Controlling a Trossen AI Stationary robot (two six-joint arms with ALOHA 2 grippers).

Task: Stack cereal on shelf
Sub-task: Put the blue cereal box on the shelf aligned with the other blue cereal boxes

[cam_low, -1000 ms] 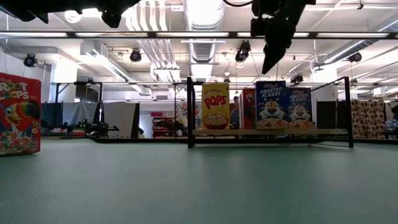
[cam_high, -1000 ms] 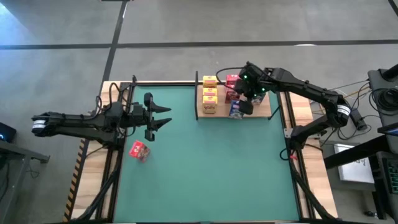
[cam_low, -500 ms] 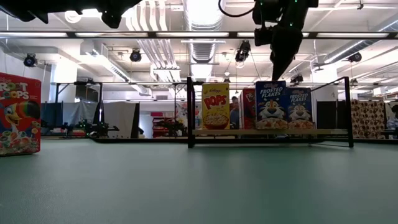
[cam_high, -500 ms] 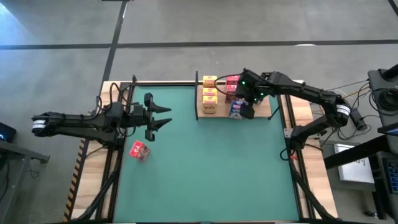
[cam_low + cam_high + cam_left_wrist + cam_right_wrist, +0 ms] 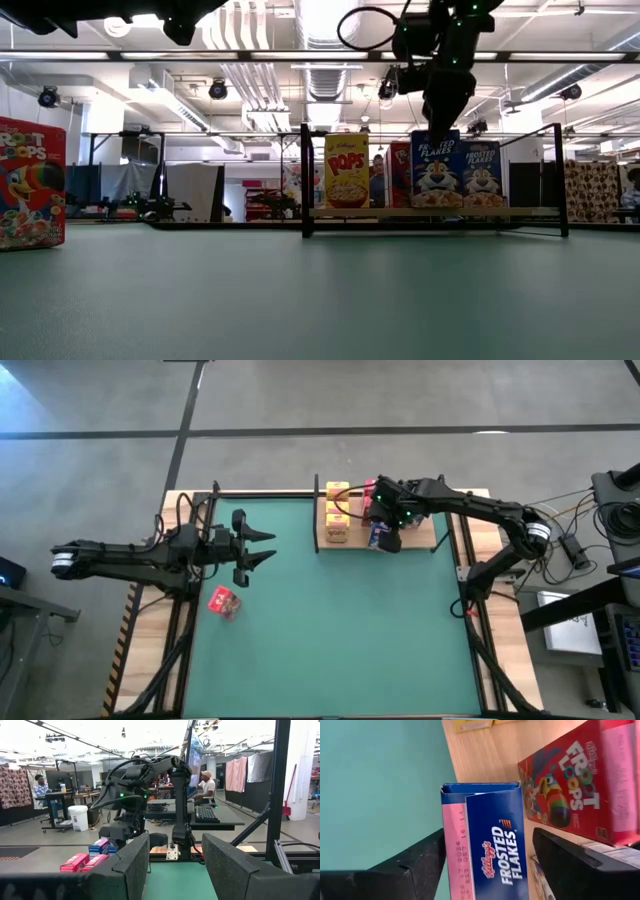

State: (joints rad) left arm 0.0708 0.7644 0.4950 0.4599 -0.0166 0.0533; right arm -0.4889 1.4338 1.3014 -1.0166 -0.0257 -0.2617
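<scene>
The green tabletop [image 5: 330, 630] holds a light-wood shelf with black posts [image 5: 420, 538] at one o'clock. On it stand three yellow cereal boxes [image 5: 337, 514], plus red and blue ones. One red cereal box [image 5: 223, 602] lies at nine o'clock. The right claw [image 5: 384, 532] hangs spread over a blue cereal box [image 5: 492, 850]. The left claw [image 5: 262, 547] waits spread.

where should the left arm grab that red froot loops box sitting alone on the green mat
Take the red Froot Loops box across its two narrow side faces, near the top edge, coming down from above. The low view shows it standing upright with open mat all round, so nothing blocks a descent. The left gripper waits open just beyond it.
</scene>
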